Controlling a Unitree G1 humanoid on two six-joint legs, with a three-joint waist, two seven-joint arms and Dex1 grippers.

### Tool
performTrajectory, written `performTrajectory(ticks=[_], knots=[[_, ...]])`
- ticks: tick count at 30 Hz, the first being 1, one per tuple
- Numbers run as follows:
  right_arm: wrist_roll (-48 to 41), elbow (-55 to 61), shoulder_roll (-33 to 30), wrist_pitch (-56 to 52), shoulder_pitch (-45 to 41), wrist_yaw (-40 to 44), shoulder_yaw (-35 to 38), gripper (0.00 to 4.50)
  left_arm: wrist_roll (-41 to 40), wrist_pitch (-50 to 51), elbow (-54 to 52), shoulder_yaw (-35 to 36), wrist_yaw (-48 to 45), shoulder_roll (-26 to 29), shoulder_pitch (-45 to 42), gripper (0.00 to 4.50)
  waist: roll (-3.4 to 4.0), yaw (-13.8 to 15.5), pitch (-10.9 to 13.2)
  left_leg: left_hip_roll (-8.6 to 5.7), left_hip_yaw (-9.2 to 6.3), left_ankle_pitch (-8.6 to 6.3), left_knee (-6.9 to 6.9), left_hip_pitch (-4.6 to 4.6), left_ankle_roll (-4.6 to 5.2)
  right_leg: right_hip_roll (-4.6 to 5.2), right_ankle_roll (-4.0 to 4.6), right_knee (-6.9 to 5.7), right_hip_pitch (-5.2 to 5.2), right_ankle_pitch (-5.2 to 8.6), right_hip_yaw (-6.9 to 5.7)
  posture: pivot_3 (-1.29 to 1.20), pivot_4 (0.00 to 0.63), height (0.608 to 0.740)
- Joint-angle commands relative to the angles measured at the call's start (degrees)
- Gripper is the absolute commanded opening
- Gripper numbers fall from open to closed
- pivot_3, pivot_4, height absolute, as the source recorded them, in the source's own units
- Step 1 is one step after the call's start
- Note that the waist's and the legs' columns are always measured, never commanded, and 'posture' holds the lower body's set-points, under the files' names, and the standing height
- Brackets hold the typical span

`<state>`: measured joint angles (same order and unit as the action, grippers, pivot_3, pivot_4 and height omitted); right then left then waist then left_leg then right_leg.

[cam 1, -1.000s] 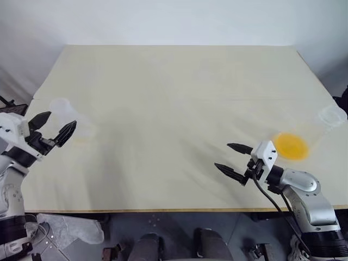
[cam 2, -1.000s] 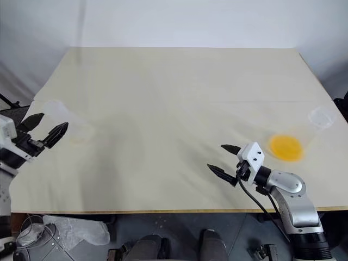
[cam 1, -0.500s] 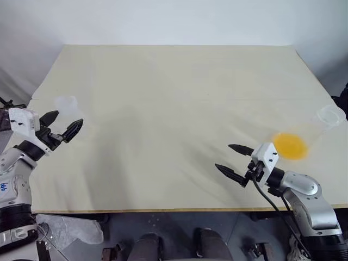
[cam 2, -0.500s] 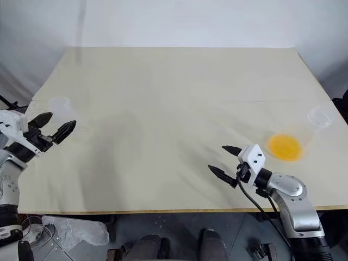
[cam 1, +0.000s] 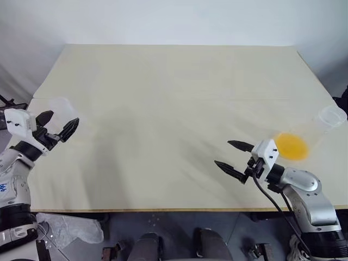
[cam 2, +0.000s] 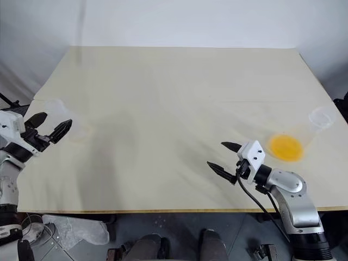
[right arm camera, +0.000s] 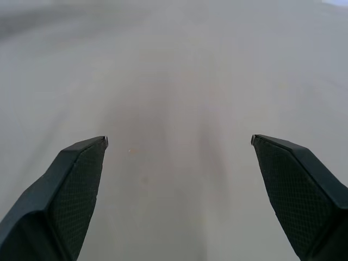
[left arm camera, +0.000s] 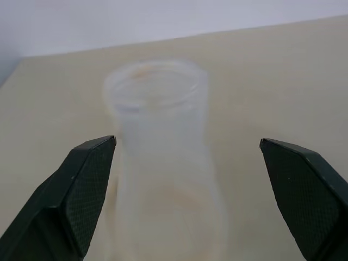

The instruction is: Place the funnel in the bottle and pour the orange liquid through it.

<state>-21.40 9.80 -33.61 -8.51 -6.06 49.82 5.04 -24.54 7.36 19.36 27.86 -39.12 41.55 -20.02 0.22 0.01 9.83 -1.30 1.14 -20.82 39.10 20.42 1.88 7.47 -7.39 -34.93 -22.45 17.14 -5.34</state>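
**Both grippers open, bottle at the table's left edge**

Left eye view: the pale table (cam 1: 179,98) fills most of the frame. At the left edge, mid-height, the left gripper (cam 1: 56,123) has its two black fingers spread wide, just beside the clear bottle (cam 1: 64,109), which stands upright; no contact can be made out. At lower right, the right gripper (cam 1: 232,155) is also spread wide over bare tabletop, holding nothing. Behind it, at the right edge, a clear vessel (cam 1: 321,124) stands upright with the orange liquid (cam 1: 291,146) pooled in its wide base.

Left wrist view: the bottle (left arm camera: 163,179) stands centred between the open fingers (left arm camera: 81,196), with a gap on each side.

Right wrist view: the spread fingers (right arm camera: 70,190) frame plain table surface.

The funnel cannot be made out.
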Motion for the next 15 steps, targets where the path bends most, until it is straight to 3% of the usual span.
performTrajectory(ticks=[1,11,15], knots=[[-0.27,1.29,0.22,1.09,-0.11,-0.30,0.65,4.44,1.19,-1.72,1.91,-0.13,0.58,0.90,-1.58,4.50,0.00,-0.02,0.00,0.00,0.00,0.00,0.00,0.00,0.00,0.00,0.00,-0.01,0.00,0.00,-0.01,0.00,0.150,0.740],[-0.37,2.54,-0.11,1.05,1.35,-0.74,1.04,4.44,4.28,-8.14,12.78,-3.52,-0.10,0.45,-9.43,4.50,-0.06,0.19,0.03,-0.06,0.04,0.01,0.05,0.00,0.03,-0.01,0.00,-0.09,0.03,0.00,-0.67,0.00,0.150,0.740],[-0.42,3.30,-0.17,0.88,1.93,-1.19,1.40,4.50,4.70,-10.24,15.69,-4.18,-0.70,0.35,-11.23,3.54,-0.08,0.08,0.04,-0.07,0.05,0.01,0.05,0.00,0.03,-0.01,0.00,-0.11,0.02,0.00,-0.72,0.00,0.150,0.740]])
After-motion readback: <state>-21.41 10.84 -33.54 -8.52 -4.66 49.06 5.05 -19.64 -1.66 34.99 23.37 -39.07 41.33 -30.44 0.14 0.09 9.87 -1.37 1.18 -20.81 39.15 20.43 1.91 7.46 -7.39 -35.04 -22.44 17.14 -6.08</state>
